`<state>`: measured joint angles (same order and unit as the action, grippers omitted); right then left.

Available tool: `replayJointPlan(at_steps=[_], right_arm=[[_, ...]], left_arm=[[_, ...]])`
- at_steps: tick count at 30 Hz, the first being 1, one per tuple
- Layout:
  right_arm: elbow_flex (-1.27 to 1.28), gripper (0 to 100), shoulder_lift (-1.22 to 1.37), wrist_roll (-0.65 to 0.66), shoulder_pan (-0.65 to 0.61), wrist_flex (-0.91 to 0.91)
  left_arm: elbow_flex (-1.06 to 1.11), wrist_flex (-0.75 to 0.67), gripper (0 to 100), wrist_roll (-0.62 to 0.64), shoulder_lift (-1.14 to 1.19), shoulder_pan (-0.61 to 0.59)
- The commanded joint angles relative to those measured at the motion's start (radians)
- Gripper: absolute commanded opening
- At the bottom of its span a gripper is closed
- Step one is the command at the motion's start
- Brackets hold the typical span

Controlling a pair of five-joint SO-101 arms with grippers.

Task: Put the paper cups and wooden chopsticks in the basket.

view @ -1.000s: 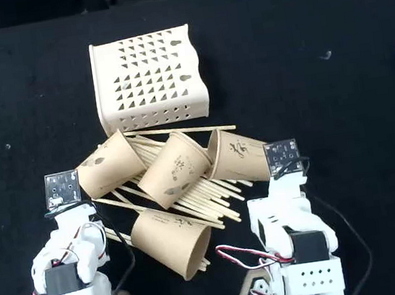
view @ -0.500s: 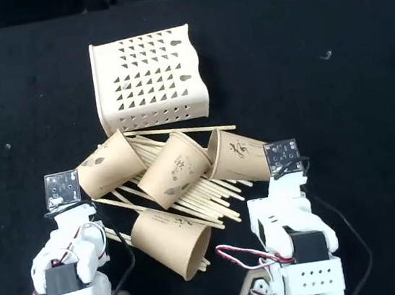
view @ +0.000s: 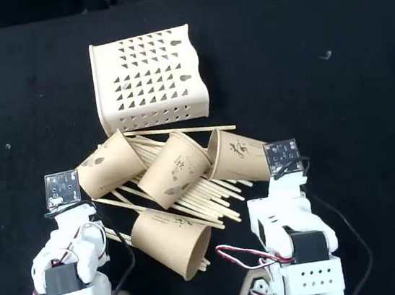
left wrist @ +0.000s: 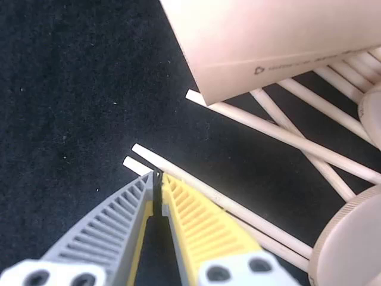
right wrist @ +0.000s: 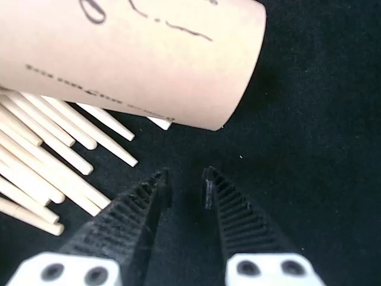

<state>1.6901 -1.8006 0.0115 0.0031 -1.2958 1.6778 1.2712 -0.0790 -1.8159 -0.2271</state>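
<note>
On the black table [view: 342, 136] the basket [view: 149, 81] lies on its side at the far left of centre, a cream box whose upturned wall is pierced with rows of small triangular cut-outs. Just near of it is a heap of pale wooden chopsticks [view: 200, 198], thin round sticks fanned out at crossing angles, one of them lying alone along the foot of the basket. Four tan paper cups with dark printed marks lie tipped over on the sticks: the left cup [view: 110, 164], the middle cup [view: 175, 168] and the right cup [view: 236, 155] in a row, and the near cup [view: 172, 242] on its own between the two arms. The left gripper [left wrist: 158, 179], grey and yellow with ribbed pads, has its fingertips pressed together on nothing, just above the ends of two chopsticks beside the left cup. The right gripper [right wrist: 184, 182], black, has its fingers slightly parted and empty, over bare table just near of the right cup.
</note>
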Motion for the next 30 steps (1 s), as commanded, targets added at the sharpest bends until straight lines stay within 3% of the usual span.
replayJointPlan(at_steps=[1, 21, 24, 30], right_arm=[[-0.004, 9.6, -0.081, 0.006, -0.023, -0.003], [-0.004, 9.9, -0.081, 0.002, -0.021, -0.003], [-0.004, 9.8, -0.081, 0.006, -0.021, -0.003], [-0.028, 9.6, -0.081, 0.008, 0.012, 0.003]], left_arm=[[0.022, 0.003, 3, -0.006, -0.006, 0.002], [-0.004, 0.011, 3, -0.014, -0.006, 0.005], [-0.064, 0.012, 3, -0.014, -0.008, -0.085], [-0.318, -0.003, 4, -0.014, -0.008, -0.383]])
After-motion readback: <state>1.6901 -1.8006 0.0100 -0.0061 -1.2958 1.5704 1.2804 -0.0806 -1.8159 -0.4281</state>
